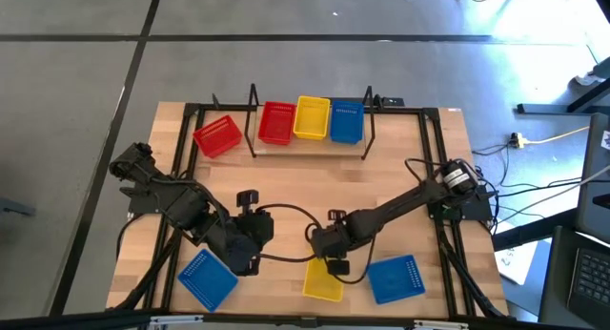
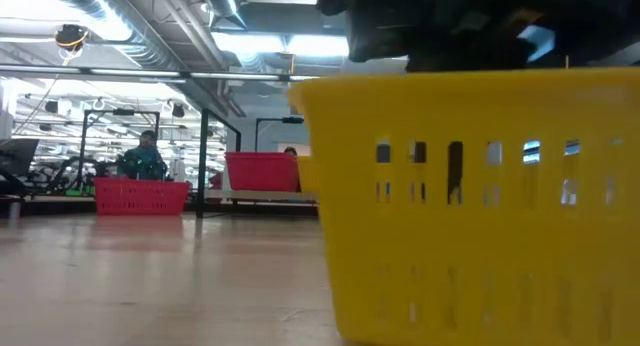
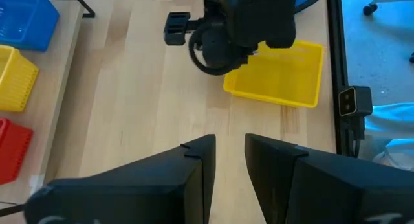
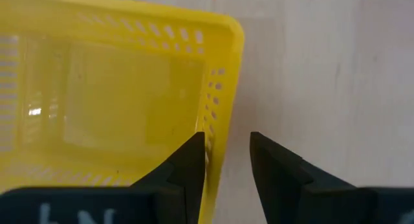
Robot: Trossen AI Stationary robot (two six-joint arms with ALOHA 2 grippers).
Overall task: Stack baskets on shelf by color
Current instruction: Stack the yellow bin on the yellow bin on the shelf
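Observation:
A yellow basket (image 1: 322, 280) sits on its base near the table's near edge, and it looms large in the low view (image 2: 470, 216). My right gripper (image 1: 335, 264) (image 4: 228, 153) is open above it, one finger inside the basket and one outside, either side of an end wall (image 4: 220, 120). My left gripper (image 1: 255, 257) (image 3: 229, 149) is open over bare wood to the left, pointing to one side of the yellow basket (image 3: 278, 72). On the shelf (image 1: 310, 144) stand a red (image 1: 276, 123), a yellow (image 1: 312, 118) and a blue basket (image 1: 347, 122). My right gripper comes from above, pointing down, and straddles the yellow basket's end wall near a corner (image 4: 223, 94). The inner finger (image 4: 191, 160) stands right against the wall, and I cannot tell whether it touches. The outer finger is apart from it.
A red basket (image 1: 217, 136) lies askew on the table, left of the shelf. Two blue baskets rest near the near edge, one left (image 1: 207, 278) and one right (image 1: 396, 278). Black frame rails (image 1: 448, 168) border the table. Bare wood (image 1: 305, 182) lies mid-table.

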